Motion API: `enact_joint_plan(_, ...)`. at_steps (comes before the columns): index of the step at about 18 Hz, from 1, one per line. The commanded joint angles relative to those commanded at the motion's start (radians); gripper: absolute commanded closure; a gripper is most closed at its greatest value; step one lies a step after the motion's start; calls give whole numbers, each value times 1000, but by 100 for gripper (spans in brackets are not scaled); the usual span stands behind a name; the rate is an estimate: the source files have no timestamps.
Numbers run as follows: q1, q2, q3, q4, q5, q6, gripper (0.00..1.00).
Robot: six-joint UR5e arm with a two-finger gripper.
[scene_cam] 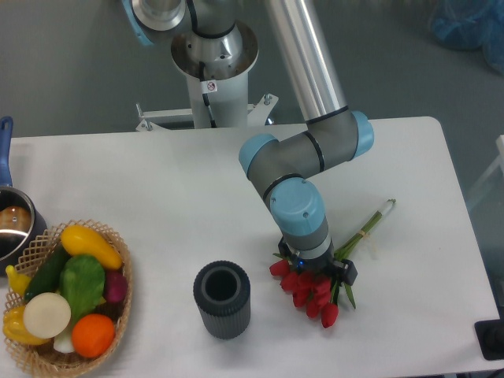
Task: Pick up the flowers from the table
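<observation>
Fingers of my gripper (315,270) show on both sides of my wrist, so I can tell they are wide open. I hover over the flowers (323,293) lying on the table (173,189); next comes lowering and closing.

Silver tube link, grey joint housings with light-blue end caps. White cylindrical base pedestal, black cable down its front, small round red-white sticker. Dark gripper (323,272), small blue LED.

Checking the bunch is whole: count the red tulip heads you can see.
About 7 heads show in the flowers, clustered on the table right of the dark cup: one at the left, one lowest, the rest between. The pincer above may hide more.
</observation>
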Motion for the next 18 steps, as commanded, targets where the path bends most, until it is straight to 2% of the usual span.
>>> enact_joint_plan(1, 0, 0, -9, 0, 5, 2, 45)
enact_joint_plan(3, -2, 6, -11, -2, 12, 8, 62)
enact_joint_plan(5, 0, 14, -12, 0, 11, 9, 90)
enact_joint_plan(6, 0, 18, -12, -2, 12, 9, 99)
enact_joint_plan(10, 8, 43, -9, 0, 6, 8, 100)
enact_joint_plan(15, 40, 107, -11, -9, -2, -2, 100)
enact_joint_plan(18, 83, 129, 14, -24, -85, 0, 100)
